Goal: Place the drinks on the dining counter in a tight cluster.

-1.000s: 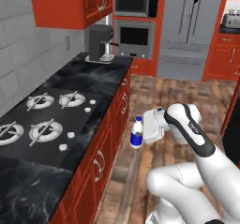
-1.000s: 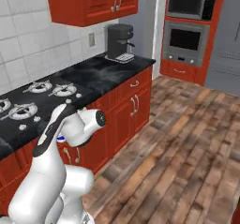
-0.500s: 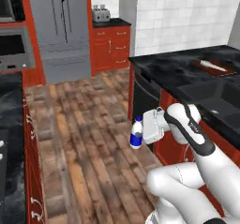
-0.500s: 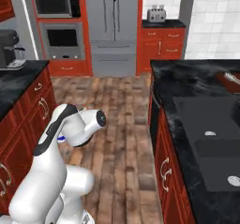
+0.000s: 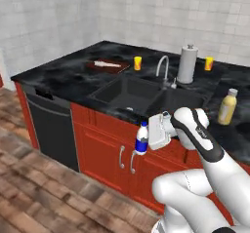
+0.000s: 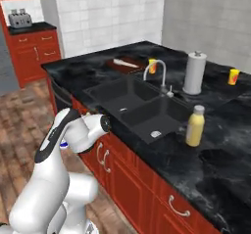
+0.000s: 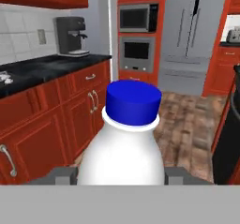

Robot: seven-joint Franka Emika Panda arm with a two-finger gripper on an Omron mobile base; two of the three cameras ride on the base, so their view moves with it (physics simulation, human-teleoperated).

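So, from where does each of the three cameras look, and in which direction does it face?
Left base view: behind the arm's left, facing the black marble-look counter; white arm, gripper shut on a small white bottle.
Right base view: behind its right, same counter; arm lower left.
Hand view: on the hand, facing red cabinets.
Base views share the yellow bottle, grey paper towel cylinder.

Small bottle [image 7: 122,143] is between the gripper [image 7: 121,175] fingertips.

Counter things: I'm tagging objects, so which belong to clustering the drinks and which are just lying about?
Job: small bottle in the gripper; yellow bottle; counter.
Lying about: paper towel roll; two orange cups; cutting board; faucet.
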